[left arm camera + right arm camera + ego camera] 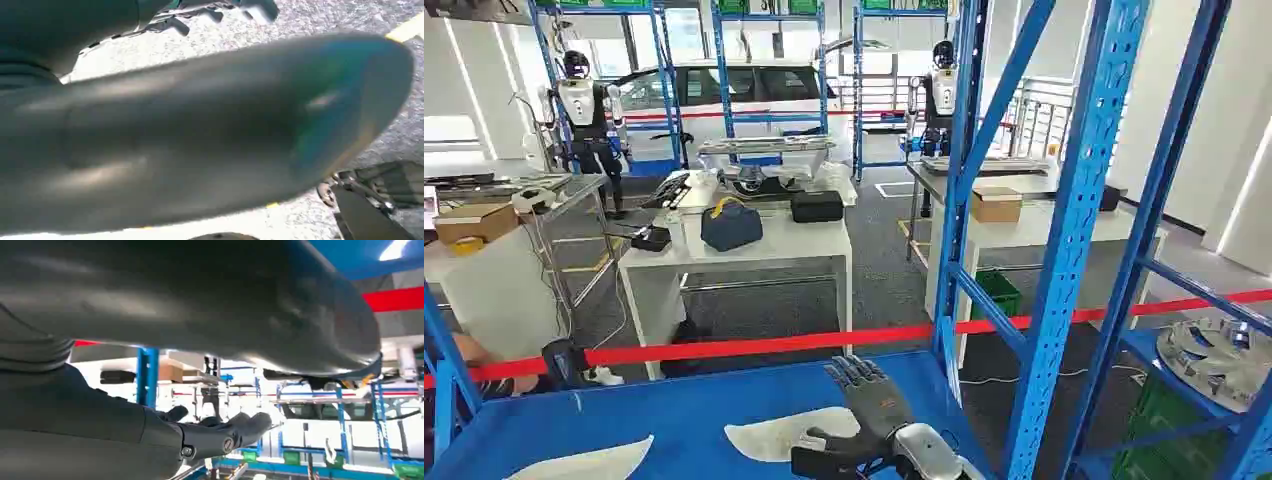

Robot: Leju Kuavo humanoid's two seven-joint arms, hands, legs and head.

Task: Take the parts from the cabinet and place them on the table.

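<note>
Two flat white parts lie on the blue cabinet shelf: one near the middle, another at the lower left edge of the head view. My right hand reaches over the shelf just right of the middle part. Its fingers stretch forward and its thumb lies at the part's near edge, with nothing gripped. In the right wrist view the hand is spread with nothing in it. My left hand hangs above the grey floor, its thumb blurred and nothing in it.
Blue cabinet uprights and braces rise at the right of the shelf. Red barrier tape runs across beyond it. A white table with a dark bag stands farther off. A round metal part sits on a lower shelf at right.
</note>
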